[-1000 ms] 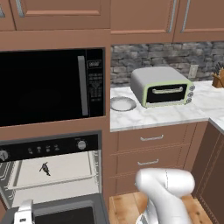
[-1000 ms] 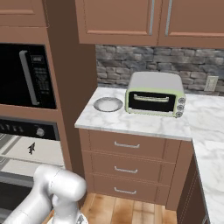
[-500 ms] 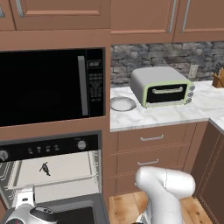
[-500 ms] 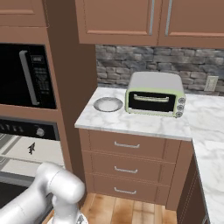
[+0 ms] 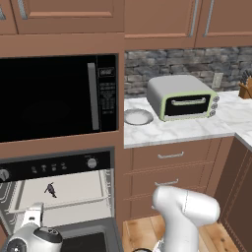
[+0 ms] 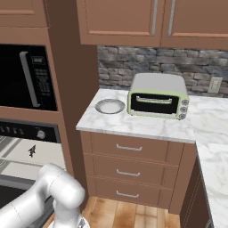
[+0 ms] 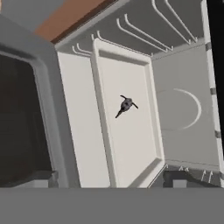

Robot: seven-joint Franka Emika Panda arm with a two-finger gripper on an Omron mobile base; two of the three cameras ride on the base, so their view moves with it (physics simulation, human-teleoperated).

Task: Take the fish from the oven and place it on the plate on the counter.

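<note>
One tiny dark grey-black fish (image 7: 125, 105) lies mid-tray | pale tray (image 7: 131, 148) inside open black oven (image 5: 59, 167) | round grey-white plate (image 5: 138, 117) on marble counter (image 5: 172, 130) | finger spread: cannot tell.

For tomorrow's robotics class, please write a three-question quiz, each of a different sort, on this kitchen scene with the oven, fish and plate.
1. True or false: the fish lies on the pale tray inside the oven.
2. What stands right beside the plate on the counter?
A. kettle
B. toaster oven
C. bowl
3. Fill in: the plate holds ____.

Key: 1 true; 2 B; 3 nothing.
</note>
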